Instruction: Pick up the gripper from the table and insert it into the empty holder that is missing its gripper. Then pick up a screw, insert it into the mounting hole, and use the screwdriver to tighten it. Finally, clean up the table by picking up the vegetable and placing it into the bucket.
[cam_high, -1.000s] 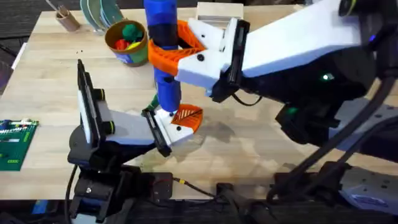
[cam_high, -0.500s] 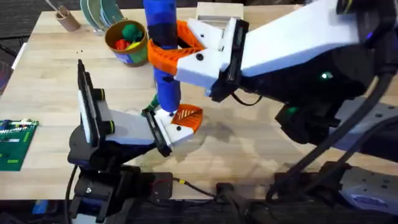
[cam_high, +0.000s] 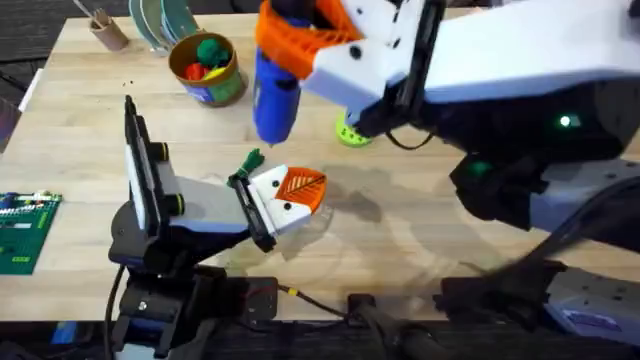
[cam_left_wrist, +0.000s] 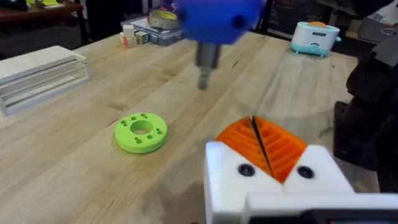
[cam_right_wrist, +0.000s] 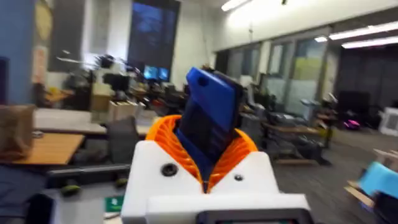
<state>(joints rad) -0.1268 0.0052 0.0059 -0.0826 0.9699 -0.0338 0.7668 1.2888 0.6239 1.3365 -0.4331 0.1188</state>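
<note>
My right gripper (cam_high: 292, 40) is shut on the blue screwdriver (cam_high: 274, 95), which hangs bit-down above the table, behind and above the left gripper; its upper body (cam_right_wrist: 210, 121) sits between the orange pads. The screwdriver's bit (cam_left_wrist: 203, 70) is clear of everything. My left gripper (cam_high: 296, 190) rests low with its orange ribbed pads (cam_left_wrist: 273, 146) pressed together, and a dark screw head (cam_left_wrist: 246, 169) shows on each white finger mount. The vegetable (cam_high: 250, 160), with a green leafy top, lies just behind the left gripper. The bucket (cam_high: 222, 92) stands at the back left with toys inside.
A lime green ring (cam_high: 349, 131) (cam_left_wrist: 142, 132) lies on the table behind the left gripper. A brown cup (cam_high: 106, 31) stands at the back left corner, a green circuit board (cam_high: 25, 232) at the left edge, and a clear box (cam_left_wrist: 40, 73) farther back.
The right arm has lifted the screwdriver up and away from the left gripper's finger mount, uncovering the green ring. The left arm has not moved.
</note>
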